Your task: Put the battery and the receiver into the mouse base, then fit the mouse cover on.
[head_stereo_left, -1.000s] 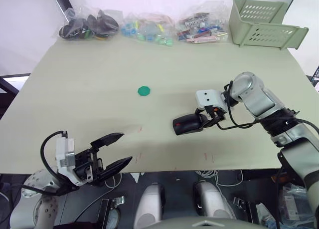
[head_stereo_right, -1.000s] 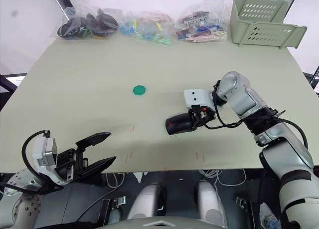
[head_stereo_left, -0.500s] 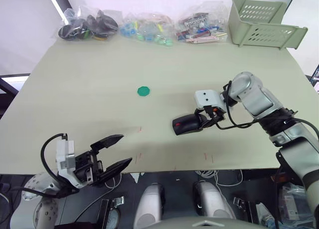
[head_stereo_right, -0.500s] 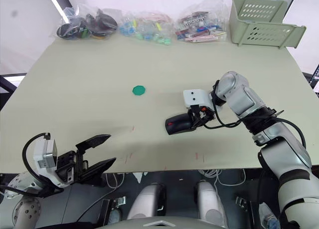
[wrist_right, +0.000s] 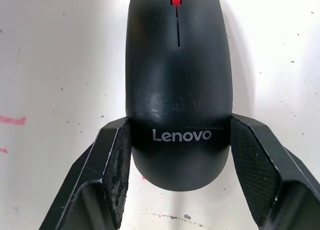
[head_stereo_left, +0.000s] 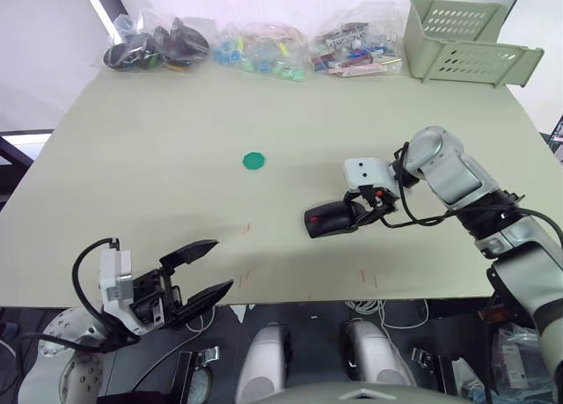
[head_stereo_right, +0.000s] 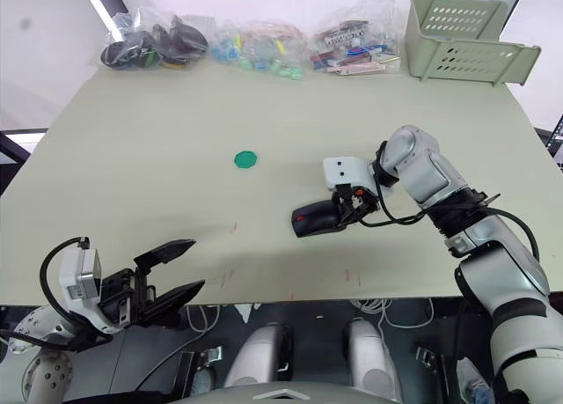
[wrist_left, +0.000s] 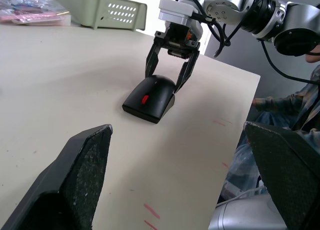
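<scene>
**Right tool straddling the assembled mouse**

The glossy black plastic mouse cover (wrist_right: 178, 89), with a white Lenovo mark across its rear, sat seated on the black oval mouse base with the red scroll wheel (head_stereo_left: 324, 221), the two reading as one closed mouse. It lay flat on the pale beige desk (head_stereo_left: 176, 157), to the right of and nearer the robot than the small flat green disc (head_stereo_left: 253, 160). Neither battery nor receiver could be made out.

The right tool (wrist_right: 178, 155) stood over the rear of the mouse with one black finger (wrist_right: 116, 165) on each flank; the left pad looked to touch the shell, the right pad showed a thin gap, so the hold read as loose at best, and I cannot tell for certain. The left tool (head_stereo_left: 204, 268) hung spread wide and empty off the near desk edge, well apart from the mouse.

The mouse was likely light and rigid, its polished shell slippery; the straight side flanks near the rear seemed the surest place to pinch.

The desk was smooth and matte with faint red marks. Beyond the disc, along the far edge, lay clear bags of parts (head_stereo_left: 264, 47) and a pale green slotted plastic basket (head_stereo_left: 466, 43)
</scene>
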{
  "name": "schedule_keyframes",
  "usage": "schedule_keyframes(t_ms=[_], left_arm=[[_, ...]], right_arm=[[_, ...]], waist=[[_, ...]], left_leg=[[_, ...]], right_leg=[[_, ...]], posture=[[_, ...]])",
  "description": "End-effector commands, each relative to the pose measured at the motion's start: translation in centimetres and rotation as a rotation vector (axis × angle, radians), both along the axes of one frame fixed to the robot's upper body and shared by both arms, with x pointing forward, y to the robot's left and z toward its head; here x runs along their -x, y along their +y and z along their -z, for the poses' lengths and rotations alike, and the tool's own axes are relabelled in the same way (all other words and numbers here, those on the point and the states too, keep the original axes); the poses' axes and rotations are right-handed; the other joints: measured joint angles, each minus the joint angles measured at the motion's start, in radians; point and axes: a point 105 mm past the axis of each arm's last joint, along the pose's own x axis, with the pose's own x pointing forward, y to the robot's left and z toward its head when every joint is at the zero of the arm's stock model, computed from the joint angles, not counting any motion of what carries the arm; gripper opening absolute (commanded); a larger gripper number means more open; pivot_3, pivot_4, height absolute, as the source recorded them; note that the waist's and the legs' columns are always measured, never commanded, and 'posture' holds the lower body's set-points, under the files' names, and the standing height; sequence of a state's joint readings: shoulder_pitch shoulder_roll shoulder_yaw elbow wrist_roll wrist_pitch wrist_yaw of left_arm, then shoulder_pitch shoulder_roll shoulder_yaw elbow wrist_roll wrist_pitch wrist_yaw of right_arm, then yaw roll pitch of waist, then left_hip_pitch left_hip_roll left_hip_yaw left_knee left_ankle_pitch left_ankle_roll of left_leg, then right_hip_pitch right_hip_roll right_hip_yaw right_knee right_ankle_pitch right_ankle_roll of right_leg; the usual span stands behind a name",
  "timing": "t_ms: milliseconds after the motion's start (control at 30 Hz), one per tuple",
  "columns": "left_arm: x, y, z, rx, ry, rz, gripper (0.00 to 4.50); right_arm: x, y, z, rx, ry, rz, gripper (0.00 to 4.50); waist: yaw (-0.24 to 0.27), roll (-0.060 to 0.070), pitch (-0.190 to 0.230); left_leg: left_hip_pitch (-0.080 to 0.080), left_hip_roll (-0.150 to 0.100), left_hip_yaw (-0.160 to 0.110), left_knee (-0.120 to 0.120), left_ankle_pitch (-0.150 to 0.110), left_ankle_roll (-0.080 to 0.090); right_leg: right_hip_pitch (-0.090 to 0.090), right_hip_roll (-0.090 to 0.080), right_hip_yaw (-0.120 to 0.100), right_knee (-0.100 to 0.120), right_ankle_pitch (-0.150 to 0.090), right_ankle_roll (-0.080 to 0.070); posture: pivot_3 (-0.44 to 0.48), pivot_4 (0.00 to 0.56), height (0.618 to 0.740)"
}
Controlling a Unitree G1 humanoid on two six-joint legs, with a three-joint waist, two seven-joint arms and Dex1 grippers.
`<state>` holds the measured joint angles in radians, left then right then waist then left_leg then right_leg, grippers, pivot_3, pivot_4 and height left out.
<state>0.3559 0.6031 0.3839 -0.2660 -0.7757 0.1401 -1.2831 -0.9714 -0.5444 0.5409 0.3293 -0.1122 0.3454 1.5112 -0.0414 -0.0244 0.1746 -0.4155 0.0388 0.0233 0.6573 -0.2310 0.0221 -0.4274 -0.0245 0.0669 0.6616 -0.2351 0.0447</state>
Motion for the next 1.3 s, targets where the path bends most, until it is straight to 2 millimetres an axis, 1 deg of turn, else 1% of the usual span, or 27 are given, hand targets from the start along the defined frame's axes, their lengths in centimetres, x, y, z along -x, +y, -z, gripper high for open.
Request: schedule_keyframes(t_ms=[33, 67, 400, 433, 533, 600, 700, 767, 833, 933, 1033, 1200, 1300], left_arm=[[0.2, -0.3, -0.7, -0.004, -0.043, 0.012, 4.50], [0.3, -0.3, -0.7, -0.004, -0.042, 0.013, 4.50], [0.4, -0.3, -0.5, -0.002, -0.036, 0.010, 4.50], [0.4, -0.3, -0.5, -0.003, -0.035, 0.009, 4.50], [0.5, -0.2, -0.4, -0.005, -0.035, 0.001, 4.50], [0.5, -0.2, -0.4, -0.004, -0.035, -0.002, 4.50], [0.5, -0.2, -0.2, -0.001, -0.032, -0.005, 4.50], [0.4, -0.2, -0.2, -0.001, -0.032, -0.005, 4.50], [0.4, -0.1, -0.2, -0.002, -0.032, -0.003, 4.50], [0.2, -0.1, -0.3, -0.005, -0.033, 0.000, 4.50], [0.2, 0.0, -0.3, -0.006, -0.033, 0.002, 4.50], [0.4, 0.1, -0.3, -0.012, -0.030, 0.002, 4.50], [0.4, 0.3, -0.3, -0.015, -0.028, -0.001, 4.50]], right_arm=[[0.1, 0.5, -1.4, -0.016, -0.037, -0.037, 3.60], [0.0, 0.6, -1.4, -0.018, -0.041, -0.038, 3.99], [0.0, 0.6, -1.8, -0.038, -0.056, -0.040, 3.99], [0.2, 0.7, -2.2, -0.064, -0.057, -0.051, 3.99], [1.1, 1.9, -4.4, -0.247, -0.016, -0.076, 3.99], [1.4, 2.4, -5.3, -0.338, -0.008, -0.078, 3.99], [2.3, 3.1, -5.4, -0.399, 0.029, -0.078, 3.22], [2.3, 3.9, -4.7, -0.416, 0.004, -0.066, 2.30], [2.3, 4.5, -4.1, -0.427, -0.009, -0.055, 1.20], [2.6, 5.1, -3.2, -0.426, 0.011, -0.053, 1.20], [2.7, 5.3, -2.9, -0.425, 0.017, -0.053, 1.20], [2.4, 5.6, -2.2, -0.413, 0.009, -0.036, 1.20], [2.0, 5.9, -1.3, -0.384, 0.020, -0.012, 1.20]], waist=[[0.000, 0.000, 0.000], [0.000, 0.000, 0.000], [0.000, 0.000, 0.000], [0.000, 0.000, 0.000], [-0.001, 0.000, 0.000], [0.000, 0.000, 0.000], [0.000, 0.000, 0.000], [0.000, 0.000, 0.000], [0.000, 0.000, 0.000], [0.000, 0.000, 0.000], [0.000, 0.000, 0.000], [-0.001, 0.000, 0.000], [-0.001, 0.000, 0.000]], left_leg=[[0.000, 0.000, 0.000, 0.000, 0.000, 0.000], [0.000, 0.000, 0.000, 0.000, 0.000, 0.000], [0.000, 0.000, 0.000, 0.000, 0.000, 0.000], [0.000, 0.000, 0.000, 0.000, 0.000, 0.000], [0.000, 0.000, 0.000, 0.000, 0.000, 0.000], [0.000, 0.000, 0.000, 0.000, 0.000, 0.000], [0.000, 0.001, -0.001, 0.000, 0.000, 0.000], [0.000, 0.001, 0.000, 0.000, 0.000, 0.000], [0.000, 0.001, 0.000, 0.000, 0.000, 0.000], [0.000, 0.000, 0.000, 0.000, 0.000, 0.000], [0.000, 0.000, 0.000, 0.000, 0.000, 0.000], [0.000, 0.000, 0.000, -0.001, 0.000, 0.000], [0.000, 0.000, 0.000, -0.001, 0.000, 0.000]], right_leg=[[0.000, 0.000, 0.000, 0.000, 0.000, 0.000], [0.000, 0.000, 0.000, 0.000, 0.000, 0.000], [0.000, 0.000, 0.000, 0.000, 0.000, 0.000], [0.000, 0.000, 0.000, 0.000, 0.000, 0.000], [0.000, 0.000, 0.000, 0.000, 0.000, 0.000], [0.000, 0.000, 0.000, 0.000, 0.000, 0.000], [0.000, 0.000, 0.000, 0.000, 0.000, 0.000], [0.000, 0.000, 0.000, 0.000, 0.000, 0.000], [0.000, -0.001, 0.000, 0.000, 0.000, 0.000], [0.000, -0.001, 0.000, 0.000, 0.000, 0.000], [0.000, -0.001, 0.000, 0.000, 0.000, 0.000], [0.000, -0.001, 0.000, 0.000, 0.000, 0.000], [0.000, -0.001, 0.000, 0.000, 0.000, 0.000]], posture=[[0.000, 0.150, 0.740], [0.000, 0.150, 0.740], [0.000, 0.150, 0.740], [0.000, 0.150, 0.740], [0.000, 0.150, 0.740], [0.000, 0.150, 0.740], [0.000, 0.150, 0.740], [0.000, 0.150, 0.740], [0.000, 0.150, 0.740], [0.000, 0.150, 0.740], [0.000, 0.150, 0.740], [0.000, 0.150, 0.740], [0.000, 0.150, 0.740]])
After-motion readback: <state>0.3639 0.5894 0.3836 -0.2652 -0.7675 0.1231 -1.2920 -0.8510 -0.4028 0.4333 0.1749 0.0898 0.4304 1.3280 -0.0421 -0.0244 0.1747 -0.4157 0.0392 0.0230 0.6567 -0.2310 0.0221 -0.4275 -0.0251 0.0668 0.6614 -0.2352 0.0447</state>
